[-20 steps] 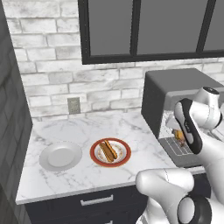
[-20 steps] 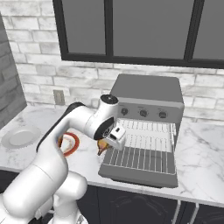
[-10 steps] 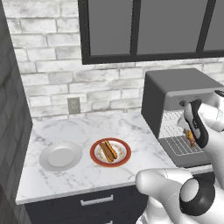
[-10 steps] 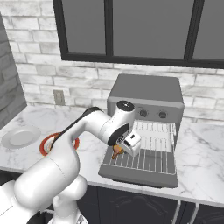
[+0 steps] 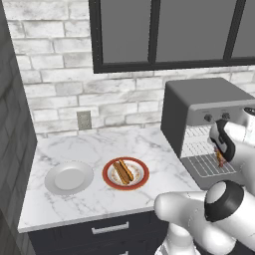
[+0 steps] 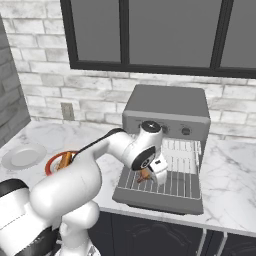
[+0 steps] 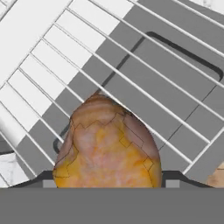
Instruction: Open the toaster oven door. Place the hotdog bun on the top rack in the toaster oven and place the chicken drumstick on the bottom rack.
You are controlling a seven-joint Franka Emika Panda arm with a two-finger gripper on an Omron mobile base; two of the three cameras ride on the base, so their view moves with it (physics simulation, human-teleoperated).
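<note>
While the hotdog bun [image 5: 123, 171] sits apart, racks seemingly unobstructed.

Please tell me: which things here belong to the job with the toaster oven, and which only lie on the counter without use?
Belong to the job:
- toaster oven, its door open
- pulled-out rack
- chicken drumstick, between the fingers of the gripper above that rack

Just lying about:
- hotdog bun on the red plate
- grey plate
- wall socket
</note>
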